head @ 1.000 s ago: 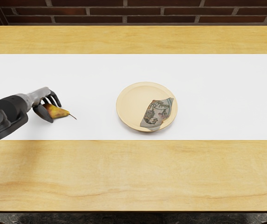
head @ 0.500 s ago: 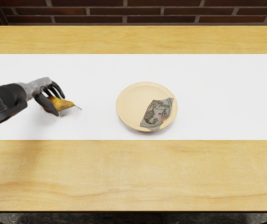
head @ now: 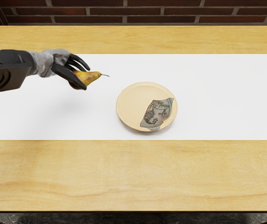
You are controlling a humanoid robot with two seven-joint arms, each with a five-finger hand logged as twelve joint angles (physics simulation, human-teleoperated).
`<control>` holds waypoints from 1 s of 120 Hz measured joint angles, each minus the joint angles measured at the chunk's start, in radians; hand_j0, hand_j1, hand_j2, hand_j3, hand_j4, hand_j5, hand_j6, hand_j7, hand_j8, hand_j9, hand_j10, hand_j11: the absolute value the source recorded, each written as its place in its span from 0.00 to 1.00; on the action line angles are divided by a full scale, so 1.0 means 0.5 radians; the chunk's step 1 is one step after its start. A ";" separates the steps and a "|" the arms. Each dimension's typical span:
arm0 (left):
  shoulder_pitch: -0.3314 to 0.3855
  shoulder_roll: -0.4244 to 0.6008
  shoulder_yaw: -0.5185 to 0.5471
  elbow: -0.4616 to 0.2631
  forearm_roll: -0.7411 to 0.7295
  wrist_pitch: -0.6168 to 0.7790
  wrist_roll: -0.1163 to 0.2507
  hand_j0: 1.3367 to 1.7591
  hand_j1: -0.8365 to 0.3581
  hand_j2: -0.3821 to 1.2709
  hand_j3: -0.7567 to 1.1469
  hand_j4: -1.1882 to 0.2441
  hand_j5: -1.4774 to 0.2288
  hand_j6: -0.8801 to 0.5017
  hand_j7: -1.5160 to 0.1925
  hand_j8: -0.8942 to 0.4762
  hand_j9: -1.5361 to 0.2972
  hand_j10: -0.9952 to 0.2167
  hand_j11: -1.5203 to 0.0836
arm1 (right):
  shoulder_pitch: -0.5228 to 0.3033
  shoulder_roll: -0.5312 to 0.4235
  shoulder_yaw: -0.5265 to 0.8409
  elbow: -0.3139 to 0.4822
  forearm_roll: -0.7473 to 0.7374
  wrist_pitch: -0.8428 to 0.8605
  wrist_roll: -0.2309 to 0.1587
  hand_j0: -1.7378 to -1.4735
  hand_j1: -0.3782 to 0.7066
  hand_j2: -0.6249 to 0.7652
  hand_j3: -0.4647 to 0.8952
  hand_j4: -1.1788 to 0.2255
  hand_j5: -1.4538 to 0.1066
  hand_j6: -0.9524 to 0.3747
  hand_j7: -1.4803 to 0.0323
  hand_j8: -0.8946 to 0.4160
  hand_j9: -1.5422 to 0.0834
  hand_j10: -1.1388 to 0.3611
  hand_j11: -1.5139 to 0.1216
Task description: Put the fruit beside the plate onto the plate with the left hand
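Observation:
A yellow-brown pear point(head: 88, 77) with a thin stem pointing right is held in my left hand point(head: 73, 71), whose dark fingers are shut on it. The hand hangs above the white runner, up and to the left of the plate. The round tan plate point(head: 134, 101) lies at the middle of the runner, about a hand's width to the right of and below the pear. A patterned grey shard-like piece point(head: 157, 113) rests on the plate's right half. My left forearm point(head: 7, 70) enters from the left edge. No right arm shows.
A white runner point(head: 226, 93) crosses the wooden table point(head: 133, 172) from left to right. A brick wall point(head: 133, 11) stands behind the table's far edge.
My left hand lifted the pear off the runner and carried it up and to the right, toward the plate. The plate and its patterned piece stayed put.

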 joint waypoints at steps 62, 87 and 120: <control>-0.022 -0.535 0.043 0.081 -0.058 -0.021 0.000 0.76 0.44 0.48 0.40 0.37 0.35 0.27 0.40 0.35 0.37 0.37 0.41 | 0.000 0.000 0.000 0.000 0.000 0.000 0.000 0.30 0.03 0.45 0.34 0.84 0.93 0.72 0.98 0.68 0.95 0.76 0.93; -0.042 -0.581 0.072 0.124 -0.059 -0.018 0.000 0.76 0.66 0.38 0.40 0.55 0.55 0.41 0.59 0.46 0.56 0.54 0.62 | 0.000 0.000 0.000 0.000 0.000 0.000 0.000 0.30 0.03 0.45 0.34 0.84 0.93 0.72 0.98 0.68 0.95 0.76 0.93; -0.020 -0.408 -0.084 0.131 -0.438 -0.073 0.000 0.76 0.91 0.27 0.40 0.76 0.78 0.58 0.81 0.60 0.76 0.75 0.86 | 0.000 0.000 0.000 0.000 0.000 0.000 0.000 0.30 0.03 0.45 0.34 0.84 0.93 0.72 0.98 0.68 0.95 0.76 0.93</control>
